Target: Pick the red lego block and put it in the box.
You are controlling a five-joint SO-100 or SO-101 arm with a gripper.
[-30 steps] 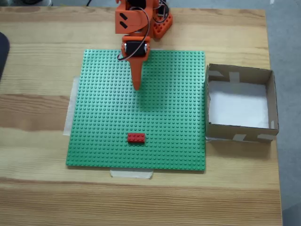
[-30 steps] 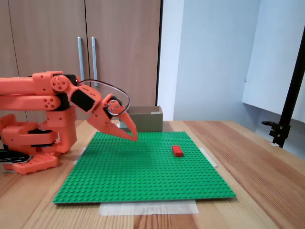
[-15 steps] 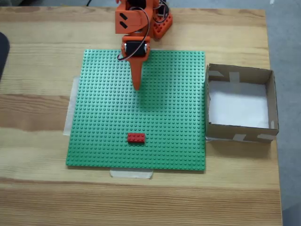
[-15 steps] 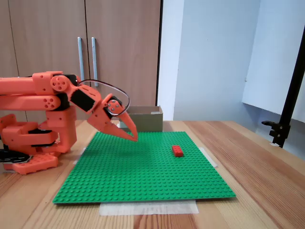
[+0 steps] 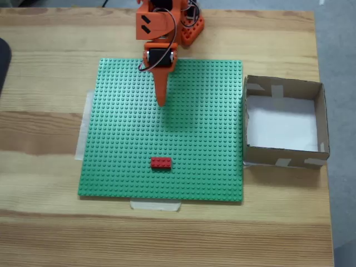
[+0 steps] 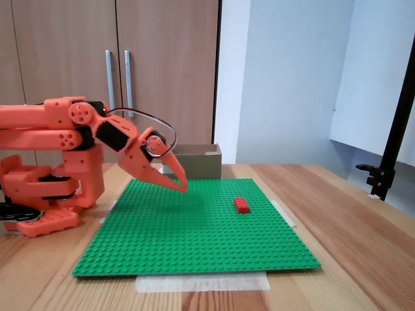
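- Orange plastic two-finger gripper (image 5: 162,102) hangs over the far half of the flat green studded baseplate (image 5: 206,133), its fingers drawn together into one point and holding nothing; in the other fixed view the gripper (image 6: 183,186) tips downward just above the studs.
- Small red rectangular lego block (image 5: 161,162) sits on the baseplate near its front edge, well apart from the fingertips; we see the same block (image 6: 242,205) lying flat in the other fixed view.
- Square shallow brown cardboard box (image 5: 322,119) with a white bottom stands just beside the baseplate's right edge in the view from above, with nothing in it.
- We judge the main risk to be a descent with the fingers closed: they would knock the block rather than straddle it.
- We also judge that, if the block is pressed onto the studs, a weak pinch could slip off it, or the pull could tug at the taped baseplate.
- A low carry towards the box could catch its near wall and push the light cardboard along the wooden table (image 5: 44,233).
- Open room is generous: nothing stands between gripper and block, and the path from block to box is bare.
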